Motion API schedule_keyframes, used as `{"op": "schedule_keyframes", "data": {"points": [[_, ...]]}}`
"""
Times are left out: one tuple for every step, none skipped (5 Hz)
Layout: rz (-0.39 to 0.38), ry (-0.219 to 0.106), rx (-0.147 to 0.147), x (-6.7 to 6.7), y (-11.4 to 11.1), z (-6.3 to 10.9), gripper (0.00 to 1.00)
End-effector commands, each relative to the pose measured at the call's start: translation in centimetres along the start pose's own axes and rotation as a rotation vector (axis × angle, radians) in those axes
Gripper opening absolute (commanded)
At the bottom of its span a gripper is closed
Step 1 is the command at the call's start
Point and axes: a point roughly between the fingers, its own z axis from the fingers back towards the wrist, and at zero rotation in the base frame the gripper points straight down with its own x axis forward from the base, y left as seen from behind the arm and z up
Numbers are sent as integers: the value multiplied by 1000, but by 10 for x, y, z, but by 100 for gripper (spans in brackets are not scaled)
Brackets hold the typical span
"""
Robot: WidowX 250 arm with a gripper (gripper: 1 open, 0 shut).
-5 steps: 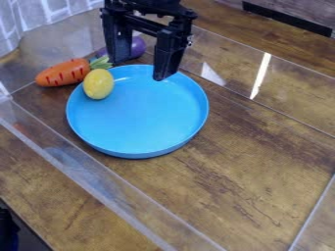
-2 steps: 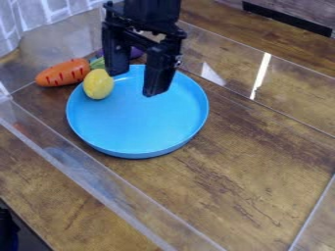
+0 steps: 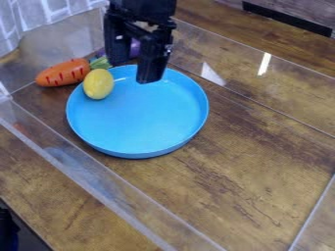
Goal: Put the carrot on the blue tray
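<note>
The orange carrot (image 3: 61, 74) lies on the wooden table left of the blue tray (image 3: 155, 125), its green end (image 3: 97, 63) pointing toward the gripper. My black gripper (image 3: 136, 67) hangs over the tray's far left rim, pointing down. It is open, with nothing between its fingers (image 3: 153, 67). It is right of the carrot and apart from it. A yellow lemon (image 3: 98, 84) rests at the tray's left edge, between the carrot and the gripper.
A purple eggplant (image 3: 135, 45) shows only partly behind the gripper. The wooden table (image 3: 249, 147) carries a glossy clear sheet with glare streaks. A dark object (image 3: 295, 10) sits at the far right edge.
The gripper has shifted left and slightly lower, toward the lemon and carrot, and rolled about its vertical axis. It stayed open. Carrot, lemon and tray have not moved.
</note>
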Motion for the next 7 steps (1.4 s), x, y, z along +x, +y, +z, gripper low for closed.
{"op": "schedule_keyframes", "data": {"points": [[-28,-38,19,12,1,18,100],[-54,-28,22,19,1,20,100],[-98,-16,26,17,-8,16,100],[-141,-4,30,16,-17,12,100],[-160,8,31,11,-16,15,100],[-178,19,32,6,-15,19,100],[-197,30,33,2,-15,22,100]]}}
